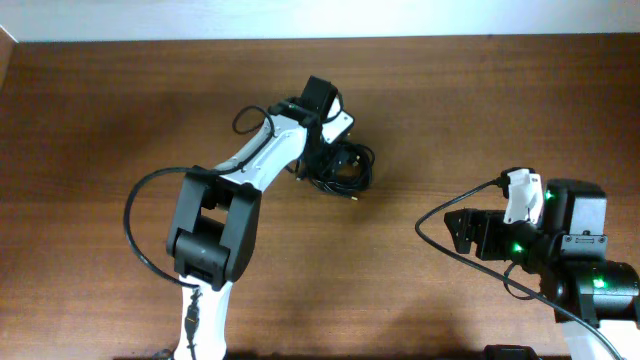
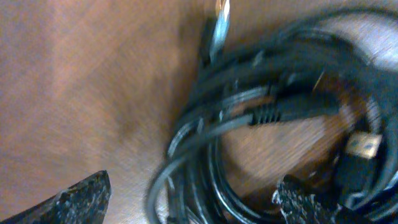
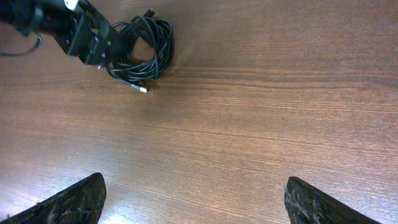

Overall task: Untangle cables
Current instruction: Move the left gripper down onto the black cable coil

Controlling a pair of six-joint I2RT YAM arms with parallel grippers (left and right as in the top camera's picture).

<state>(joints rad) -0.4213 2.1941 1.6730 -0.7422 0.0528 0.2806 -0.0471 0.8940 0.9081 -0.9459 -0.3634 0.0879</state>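
Note:
The cables (image 1: 345, 170) lie as one tangled bundle of thin black cords on the wooden table, at the middle back. My left gripper (image 1: 325, 160) is right over the bundle's left side. In the left wrist view the cables (image 2: 261, 118) fill the right half of the frame, with a gold plug (image 2: 362, 147) at the right; my left gripper (image 2: 196, 202) is open, its fingers on either side of several strands, touching none that I can tell. My right gripper (image 3: 196, 199) is open and empty, far to the right. The bundle also shows in the right wrist view (image 3: 146, 46).
The left arm (image 1: 225, 210) reaches diagonally from the front left to the bundle, with its own thicker black cable (image 1: 135, 215) looping at its side. The right arm base (image 1: 560, 250) stands at the right edge. The table's back edge (image 1: 320, 40) meets a white wall.

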